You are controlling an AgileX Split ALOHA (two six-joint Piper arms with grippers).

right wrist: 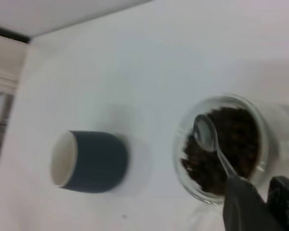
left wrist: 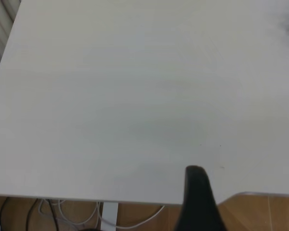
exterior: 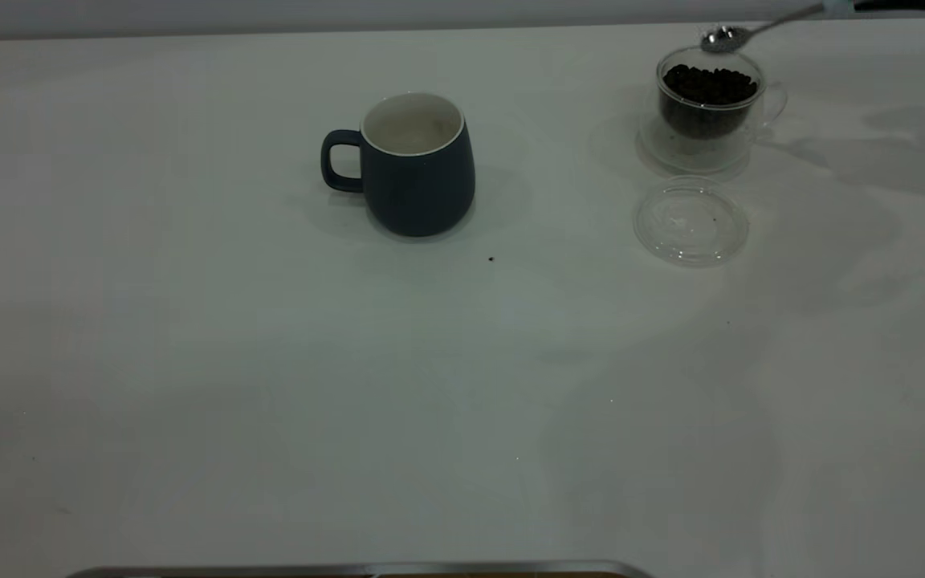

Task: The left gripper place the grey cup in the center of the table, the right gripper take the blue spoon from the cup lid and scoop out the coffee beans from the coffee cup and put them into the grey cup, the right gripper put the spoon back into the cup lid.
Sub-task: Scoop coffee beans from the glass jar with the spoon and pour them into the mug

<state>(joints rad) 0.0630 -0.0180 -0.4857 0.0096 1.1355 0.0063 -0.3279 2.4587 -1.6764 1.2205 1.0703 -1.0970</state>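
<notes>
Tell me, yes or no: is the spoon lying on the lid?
No. The lid lies bare on the table, while the spoon hangs over the beans in the glass cup.

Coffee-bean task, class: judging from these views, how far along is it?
Done: the grey cup stands mid-table, and the cup lid is bare. In hand: the right gripper holds the blue spoon above the coffee beans in the coffee cup. Left: scooping, tipping into the grey cup, returning the spoon.
</notes>
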